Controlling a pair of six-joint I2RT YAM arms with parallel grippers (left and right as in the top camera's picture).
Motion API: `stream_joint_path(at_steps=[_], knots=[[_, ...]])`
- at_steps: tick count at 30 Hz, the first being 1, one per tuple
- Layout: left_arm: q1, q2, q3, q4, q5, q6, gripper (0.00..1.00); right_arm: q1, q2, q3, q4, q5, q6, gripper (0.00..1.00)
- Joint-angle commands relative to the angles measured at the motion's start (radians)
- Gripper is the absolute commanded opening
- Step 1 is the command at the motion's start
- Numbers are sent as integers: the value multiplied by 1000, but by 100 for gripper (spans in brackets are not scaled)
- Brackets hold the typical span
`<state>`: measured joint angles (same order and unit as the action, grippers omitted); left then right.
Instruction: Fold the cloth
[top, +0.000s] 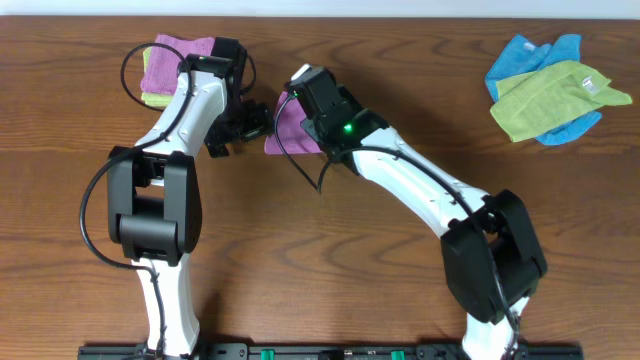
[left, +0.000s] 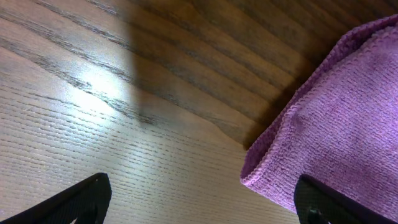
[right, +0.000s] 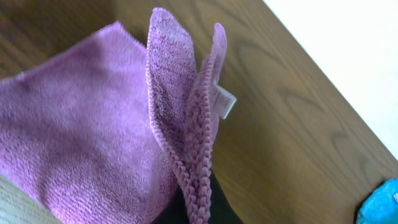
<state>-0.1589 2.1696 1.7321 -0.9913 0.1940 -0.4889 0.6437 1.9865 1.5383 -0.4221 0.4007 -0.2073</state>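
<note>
The cloth (right: 93, 137), light and limp on the table (left: 93, 93), is pinched at its tagged hem in the clenched jaws of the right gripper (right: 199, 205); the left gripper (left: 205, 208), jaws released, should take the near corner.

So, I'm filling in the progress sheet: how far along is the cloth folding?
Done: a pink and a yellow-green cloth lie folded and stacked at the back left. In hand: the right end effector is shut on the edge of the cloth by the white tag, holding it up off the table. The left end effector hangs open beside a cloth corner, gripping nothing. Left: probably carry that edge across, lay it down, release.
</note>
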Motion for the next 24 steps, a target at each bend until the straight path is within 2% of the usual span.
stream_joint_path(at_steps=[1,4,11,24], knots=[[3,9,-8,-6,-18,21,95,10,-19,16,2,-18,39,2],[3,9,-8,-6,-18,21,95,15,-19,16,13,-100,79,1],[2,9,-8,-6,-17,21,95,21,-18,16,70,-106,170,2],[8,9,-8,-30,-19,39,95,29,46,16,100,-115,170,1]])
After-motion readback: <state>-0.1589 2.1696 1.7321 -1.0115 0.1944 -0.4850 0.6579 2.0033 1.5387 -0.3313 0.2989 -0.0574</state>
